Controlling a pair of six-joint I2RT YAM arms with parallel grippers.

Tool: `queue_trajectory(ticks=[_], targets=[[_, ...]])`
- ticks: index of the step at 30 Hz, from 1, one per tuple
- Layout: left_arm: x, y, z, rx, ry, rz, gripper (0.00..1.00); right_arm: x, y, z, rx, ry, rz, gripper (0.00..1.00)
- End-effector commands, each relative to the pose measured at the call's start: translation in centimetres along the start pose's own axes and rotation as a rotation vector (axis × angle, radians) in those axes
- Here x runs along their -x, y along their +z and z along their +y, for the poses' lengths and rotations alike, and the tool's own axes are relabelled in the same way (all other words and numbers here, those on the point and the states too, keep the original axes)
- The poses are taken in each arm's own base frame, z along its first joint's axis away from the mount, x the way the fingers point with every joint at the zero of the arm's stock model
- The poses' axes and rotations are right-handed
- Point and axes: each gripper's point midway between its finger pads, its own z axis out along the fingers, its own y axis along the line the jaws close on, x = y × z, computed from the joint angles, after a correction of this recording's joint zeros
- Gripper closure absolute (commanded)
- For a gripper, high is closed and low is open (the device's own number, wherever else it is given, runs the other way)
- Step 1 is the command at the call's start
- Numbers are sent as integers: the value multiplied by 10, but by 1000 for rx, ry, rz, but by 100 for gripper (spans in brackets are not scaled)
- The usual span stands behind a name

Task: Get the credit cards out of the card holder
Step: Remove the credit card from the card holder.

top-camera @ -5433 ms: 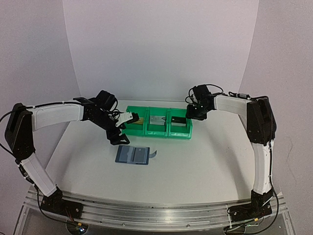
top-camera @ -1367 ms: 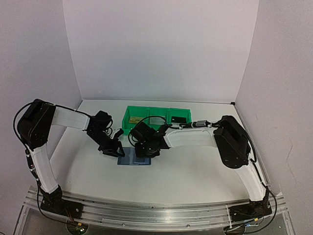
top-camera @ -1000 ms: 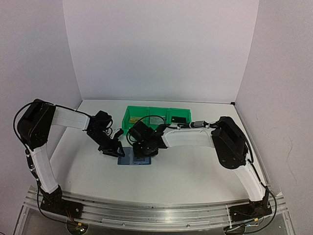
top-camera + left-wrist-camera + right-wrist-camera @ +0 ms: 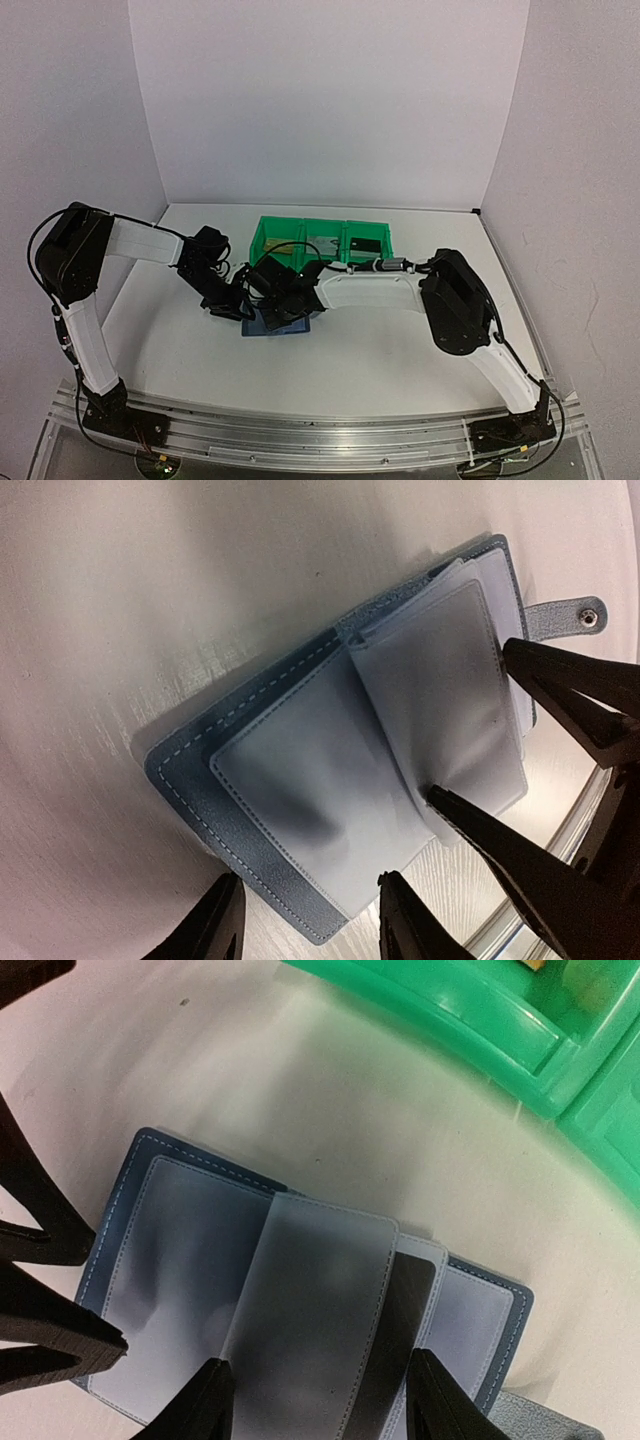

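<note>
just beneath right claw [image 4: 320, 1402], card holder [image 4: 190, 1260]

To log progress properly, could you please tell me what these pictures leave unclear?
Top view: card holder mostly covered by left gripper and right gripper.
Right wrist view: dark strip behind frosted sleeve, card or shadow, unclear.
Top view: contents of green bins too small to identify.

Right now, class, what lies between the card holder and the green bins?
Nothing: bare table separates the card holder and bins, shown in the right wrist view.
</note>
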Motion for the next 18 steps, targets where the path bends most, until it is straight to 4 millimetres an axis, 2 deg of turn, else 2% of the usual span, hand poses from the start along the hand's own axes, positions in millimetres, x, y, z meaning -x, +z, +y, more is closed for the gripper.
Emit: queue_trajectory(ticks=[1, 4, 8, 10, 15, 18], targets=[[-4, 9, 9, 27, -9, 30, 54, -2, -1, 5, -62, -111, -11, 45], [-5, 10, 9, 27, -10, 32, 54, -6, 1, 1, -96, -151, -2, 47], [-5, 9, 9, 26, -9, 32, 54, -14, 5, -4, -118, -177, 20, 57], [-5, 9, 9, 25, -10, 31, 54, -18, 7, -5, -121, -182, 32, 59], [-4, 8, 8, 23, -6, 28, 53, -20, 8, 4, -78, -176, 49, 59], [-4, 8, 7, 20, -6, 28, 53, -17, 6, 11, -58, -179, 44, 56]])
